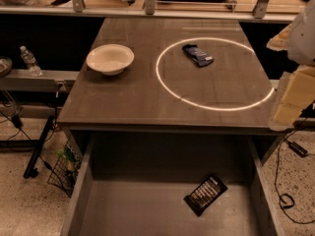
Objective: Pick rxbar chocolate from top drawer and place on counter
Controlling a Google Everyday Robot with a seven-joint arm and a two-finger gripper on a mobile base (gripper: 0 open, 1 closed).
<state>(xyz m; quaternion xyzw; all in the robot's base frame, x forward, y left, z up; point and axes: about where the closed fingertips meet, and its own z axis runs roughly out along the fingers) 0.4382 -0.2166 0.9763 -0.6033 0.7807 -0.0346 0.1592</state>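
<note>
The rxbar chocolate [205, 194] is a flat black wrapper with pale printed lines. It lies at an angle on the floor of the open top drawer [123, 210], right of its middle and near the back. The counter [147, 97] above the drawer bears a bright white circle outline [214, 73]. My gripper [291, 100] shows as pale blocks at the right edge of the view, beside the counter's right edge. It is well above and to the right of the bar and holds nothing that I can see.
A white bowl [110, 58] stands on the counter's left part. A dark blue crumpled wrapper [198, 54] lies inside the circle near its top. A water bottle [30, 61] stands on a shelf at left. Cables and a wire basket [61, 173] lie on the floor.
</note>
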